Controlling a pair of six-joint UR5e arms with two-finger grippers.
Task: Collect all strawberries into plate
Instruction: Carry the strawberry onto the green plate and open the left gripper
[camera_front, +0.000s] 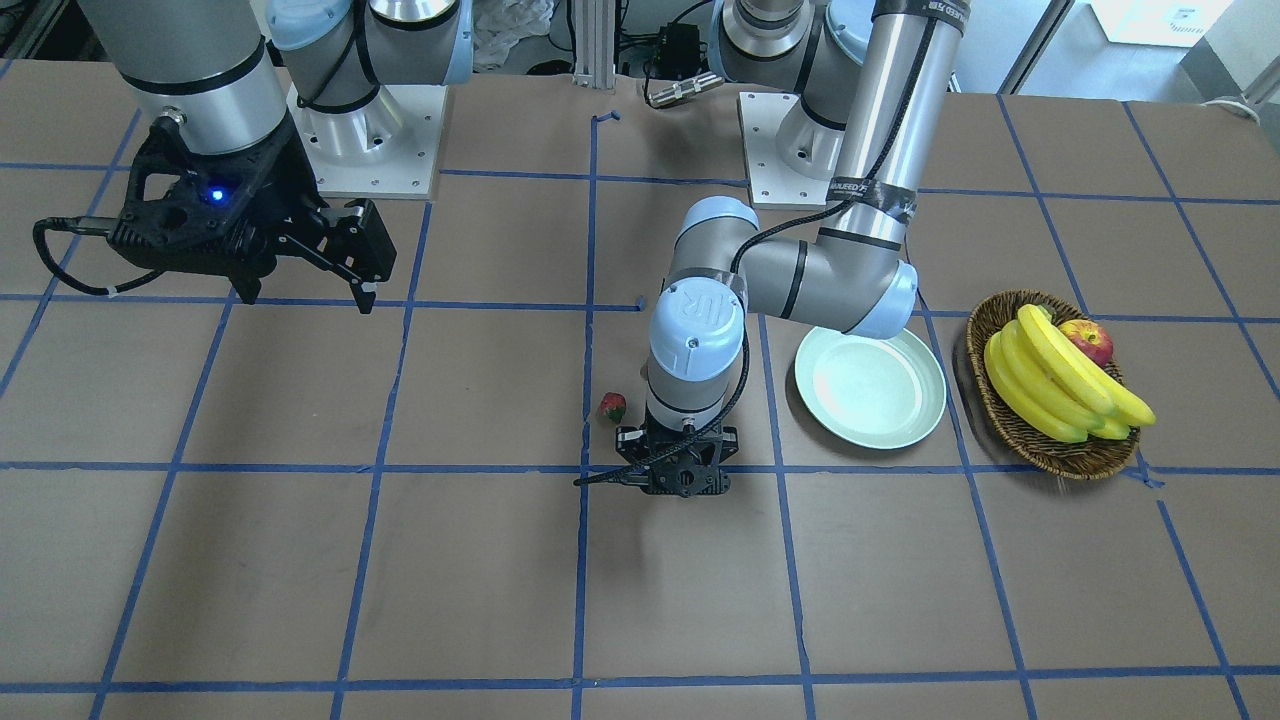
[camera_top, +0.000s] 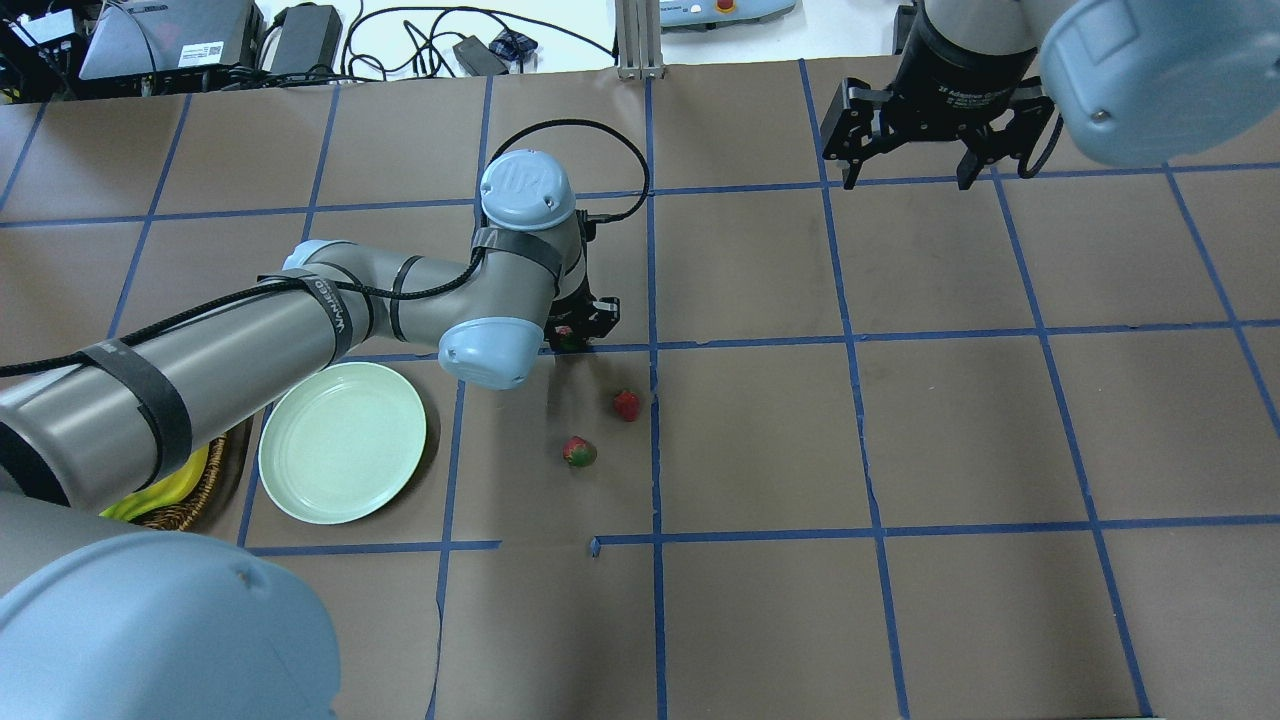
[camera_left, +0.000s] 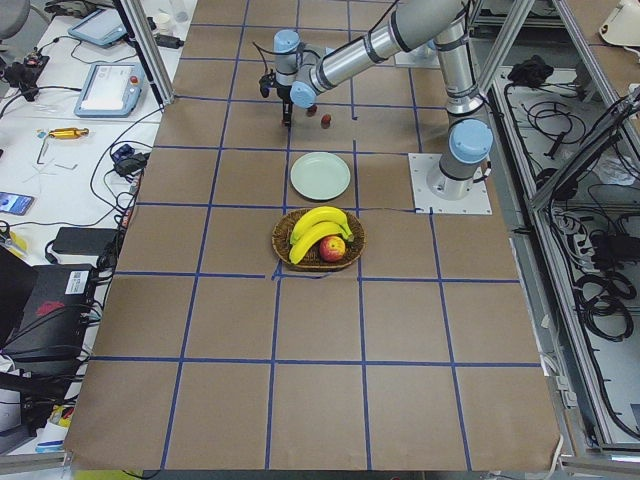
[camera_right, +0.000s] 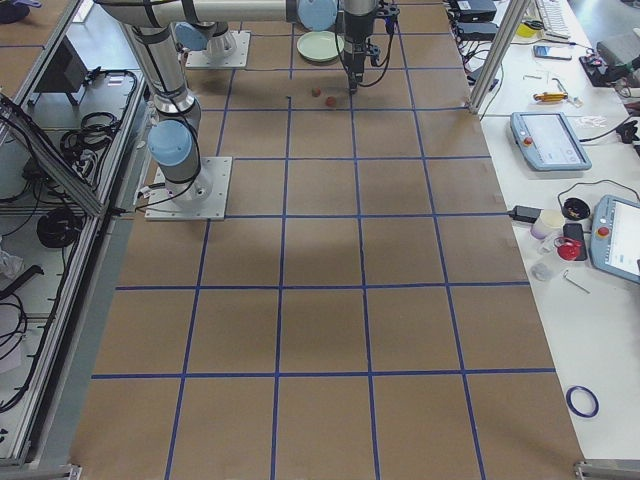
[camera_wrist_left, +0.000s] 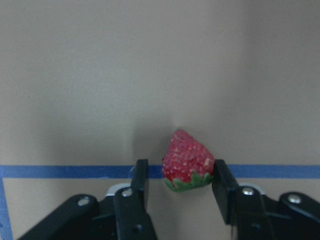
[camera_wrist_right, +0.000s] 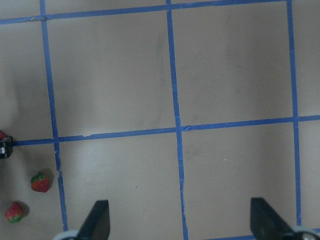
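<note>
So, left wrist view: the left gripper (camera_wrist_left: 181, 176) is part-way open around one strawberry (camera_wrist_left: 188, 159), which lies on a blue tape line. It is not clamped. The berry touches one finger (camera_wrist_left: 223, 186) and there's a gap to the other. Risk: an off-centre close could shove or roll the tapered berry out, or catch only the leafy cap. Too hard a squeeze would likely bruise it.

Overhead view: this is mid-worktop. Two more strawberries (camera_top: 626, 404) (camera_top: 578, 452) lie loose on the robot's side of the gripper, near it and apart from each other. The plate (camera_top: 342, 442) is bare, toward the worktop's left end, with the left arm's elbow hanging near its rim. Risk: the swing to the plate could clip a loose berry, and a berry dropped on that glossy surface may roll off. The right gripper (camera_top: 908, 178) hangs wide open over the far right part, well apart from everything.

Front view: a wicker basket (camera_front: 1000, 425) with bananas (camera_front: 1050, 385) and an apple (camera_front: 1088, 340) is just beside the plate, nearer the left end.

Side views: the worktop is brown paper with a blue tape grid. The benches alongside carry tablets (camera_left: 105, 90), cables and small tools, and metal framing stands behind the robot.
</note>
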